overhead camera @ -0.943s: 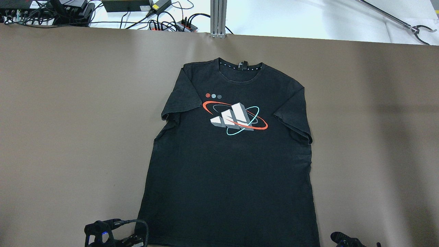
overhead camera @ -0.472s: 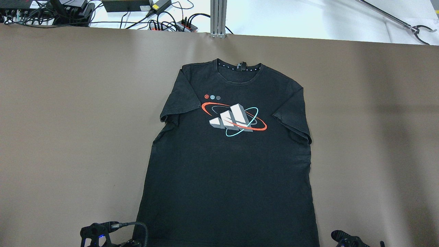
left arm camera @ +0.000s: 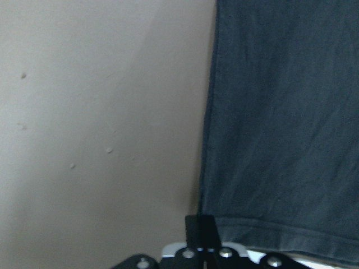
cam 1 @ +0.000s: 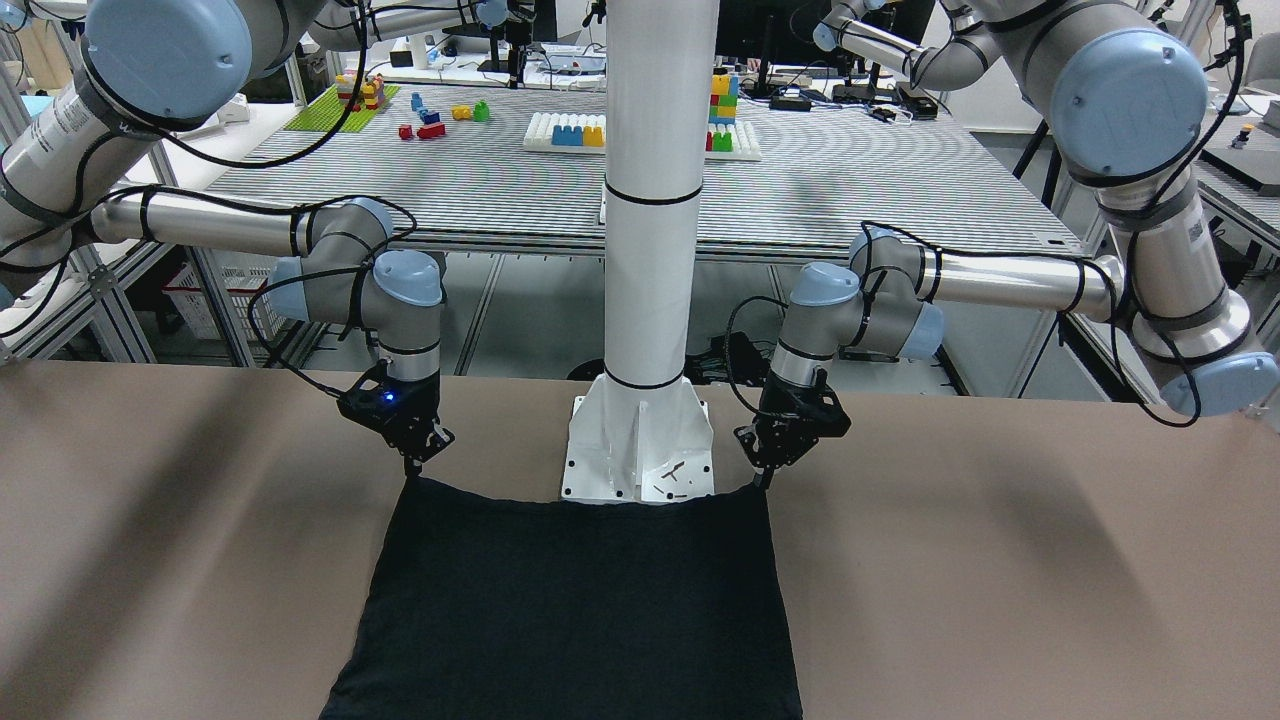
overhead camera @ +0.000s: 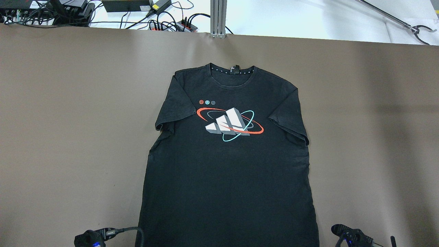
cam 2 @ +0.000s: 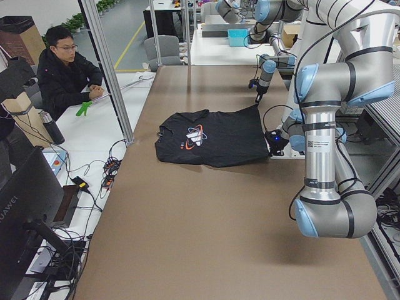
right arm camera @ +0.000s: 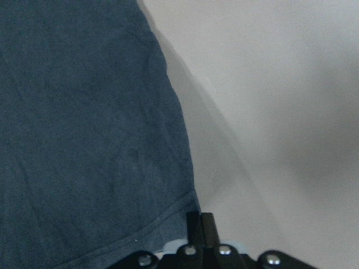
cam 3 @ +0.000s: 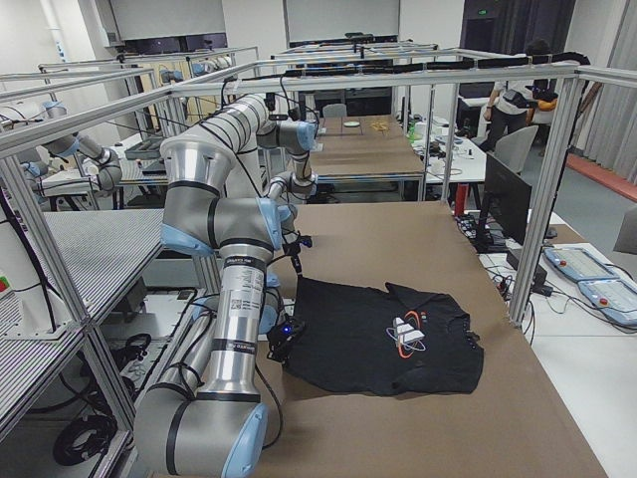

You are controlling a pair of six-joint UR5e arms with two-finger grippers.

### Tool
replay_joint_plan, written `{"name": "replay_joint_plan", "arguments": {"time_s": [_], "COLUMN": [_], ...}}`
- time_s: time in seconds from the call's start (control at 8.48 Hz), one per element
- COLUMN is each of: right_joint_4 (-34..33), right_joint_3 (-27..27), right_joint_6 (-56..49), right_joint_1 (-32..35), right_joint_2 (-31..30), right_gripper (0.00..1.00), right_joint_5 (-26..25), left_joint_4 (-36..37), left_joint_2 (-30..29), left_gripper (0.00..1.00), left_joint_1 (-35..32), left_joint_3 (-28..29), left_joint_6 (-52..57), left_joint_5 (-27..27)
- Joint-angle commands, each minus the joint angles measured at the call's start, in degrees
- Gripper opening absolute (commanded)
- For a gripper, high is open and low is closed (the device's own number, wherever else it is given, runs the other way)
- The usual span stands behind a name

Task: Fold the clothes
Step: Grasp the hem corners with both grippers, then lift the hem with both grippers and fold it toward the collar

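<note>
t-shirt (overhead camera: 226,171): black, short-sleeved, spread front-up about the middle of the brown table (overhead camera: 68,120) — collar (overhead camera: 232,70) on the far side from the robot, hem (cam 1: 600,506) on the near side.
print (overhead camera: 230,124): white slanted bars ringed by a red oval and a teal one, on the chest, with three small dots above it to the left.
left gripper (cam 1: 765,478): fingers pressed together on the left corner of the hem, pinching it just above the table.
right gripper (cam 1: 412,462): clamped the same way on the right hem corner (a blue light glows on its body).
hem line: raised a little at both pinched corners and sagging between them, just beside the base plate (cam 1: 640,455) of the white post (cam 1: 655,250).
left sleeve (overhead camera: 173,106): flat, with a small curl at its cuff.
wrist views: each shows closed fingertips (left arm camera: 201,232) at a hem corner, the shirt's side edge running away over the table.
person (cam 2: 62,72): seated beyond the table's far edge, in dark clothes — well apart from the shirt.
</note>
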Motion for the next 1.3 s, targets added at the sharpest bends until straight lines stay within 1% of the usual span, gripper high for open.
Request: {"name": "replay_joint_plan", "arguments": {"time_s": [0.0,0.12,0.24,0.35,0.47,0.59,0.71,0.83,0.94,1.06,1.18], "right_joint_4": [-1.35,-4.23,-6.61,-8.29,-8.74,-9.01,-9.1,-10.05,-12.41,-14.96,-15.51], "right_joint_3": [-1.27,-2.84,-5.99,-9.07,-11.62,-12.95,-14.1,-14.72,-14.72,-14.72,-14.64], "right_joint_6": [-17.85,-22.74,-25.57,-32.21,-37.41,-40.33,-44.02,-46.84,-48.17,-49.06,-49.06], "right_joint_1": [10.84,17.87,24.73,31.15,35.91,40.4,44.19,46.57,49.12,50.19,50.64], "right_joint_2": [8.34,11.51,15.98,19.68,21.2,21.73,21.74,22.0,24.0,25.68,26.13], "right_gripper": [0.0,0.0,0.0,0.0,0.0,0.0,0.0,0.0,0.0,0.0,0.0], "right_joint_5": [5.4,12.23,16.04,19.12,21.85,22.22,22.92,23.45,23.46,23.37,23.28], "left_joint_4": [2.02,5.08,6.68,6.61,6.08,5.9,5.81,5.73,5.73,5.73,5.81], "left_joint_2": [-7.39,-11.43,-15.13,-17.34,-18.15,-18.5,-18.51,-18.51,-18.59,-18.59,-18.59], "left_gripper": [0.0,0.0,0.0,0.0,0.0,0.0,0.0,0.0,0.0,0.0,0.0], "left_joint_1": [-7.2,-11.93,-17.99,-23.79,-27.94,-31.63,-34.98,-37.71,-39.56,-40.1,-40.11], "left_joint_3": [-0.29,0.41,2.33,5.83,8.82,9.55,10.6,11.39,11.66,11.58,11.4], "left_joint_6": [9.48,14.07,18.12,20.6,22.54,23.51,24.48,25.53,26.15,26.25,26.16], "left_joint_5": [-2.43,-3.76,-8.73,-14.0,-15.62,-16.07,-19.29,-20.63,-21.25,-22.04,-22.22]}}
